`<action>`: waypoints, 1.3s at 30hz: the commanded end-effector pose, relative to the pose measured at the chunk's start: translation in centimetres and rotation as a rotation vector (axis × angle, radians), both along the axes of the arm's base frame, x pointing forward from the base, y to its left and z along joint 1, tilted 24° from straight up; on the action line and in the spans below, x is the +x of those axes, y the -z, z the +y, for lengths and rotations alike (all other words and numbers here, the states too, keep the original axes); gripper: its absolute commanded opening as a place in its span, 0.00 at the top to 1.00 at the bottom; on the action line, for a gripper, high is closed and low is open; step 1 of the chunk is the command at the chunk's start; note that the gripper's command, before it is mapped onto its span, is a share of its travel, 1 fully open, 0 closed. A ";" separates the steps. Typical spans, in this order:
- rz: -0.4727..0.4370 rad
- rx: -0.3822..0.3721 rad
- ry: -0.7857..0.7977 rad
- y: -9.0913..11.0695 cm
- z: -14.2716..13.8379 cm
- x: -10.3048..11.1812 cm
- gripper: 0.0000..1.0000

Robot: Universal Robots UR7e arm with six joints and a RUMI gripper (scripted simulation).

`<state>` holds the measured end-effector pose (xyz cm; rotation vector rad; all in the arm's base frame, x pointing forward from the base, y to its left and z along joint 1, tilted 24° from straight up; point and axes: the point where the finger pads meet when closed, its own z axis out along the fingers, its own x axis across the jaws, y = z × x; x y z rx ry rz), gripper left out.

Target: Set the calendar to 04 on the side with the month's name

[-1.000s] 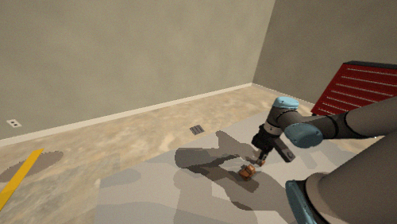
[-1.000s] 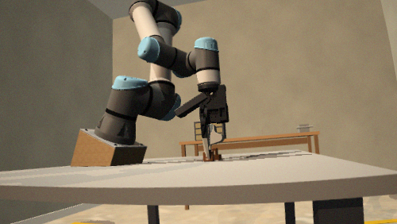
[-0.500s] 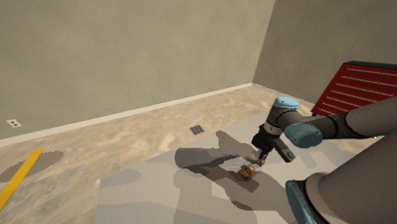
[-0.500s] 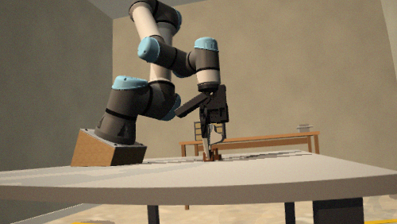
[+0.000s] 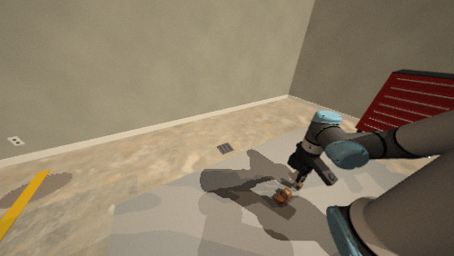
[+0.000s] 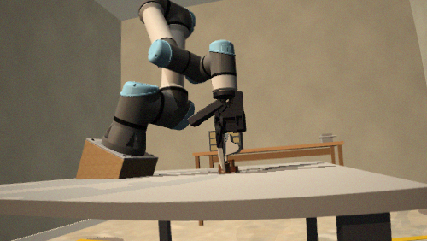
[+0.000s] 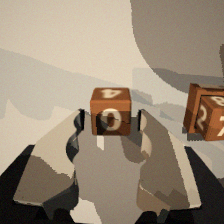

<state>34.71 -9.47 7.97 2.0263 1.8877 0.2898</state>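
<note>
Orange-brown cube [image 7: 111, 112], 0 facing camera, outside tray [image 5: 278, 200] [image 7: 191, 112].

Across the top and exterior views, no clear change can be made out over the last second. Any shift of the end effector [image 5: 298, 184] [image 6: 225, 166] [image 7: 111, 120], toward twelve o'clock, six o'clock or either side, is too small to tell, and so is any change in the spread of its fingers. The same goes for the orange-brown pieces on the counter [image 5: 154, 227] [image 6: 265, 188]: at this size, a slight turn or slide among them cannot be told. The wrist view has only its present picture, so change there cannot be judged.
</note>
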 end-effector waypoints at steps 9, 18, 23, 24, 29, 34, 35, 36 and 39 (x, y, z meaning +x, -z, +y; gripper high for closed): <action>-0.001 -0.001 0.000 0.0 0.0 0.0 0.72; -0.001 -0.001 0.000 -0.9 0.1 -0.4 0.72; -0.001 -0.001 0.000 -1.7 0.2 -0.7 0.72; -0.001 -0.001 0.000 -2.0 0.2 -0.8 0.72; -0.001 -0.001 0.000 -3.8 0.5 -1.6 0.72; -0.001 -0.001 0.000 -5.7 0.7 -2.4 0.72; -0.001 -0.001 0.000 -6.1 0.8 -2.5 0.72; -0.001 -0.001 0.000 -6.4 0.8 -2.7 0.72; -0.001 -0.001 0.000 -7.0 0.9 -2.9 0.72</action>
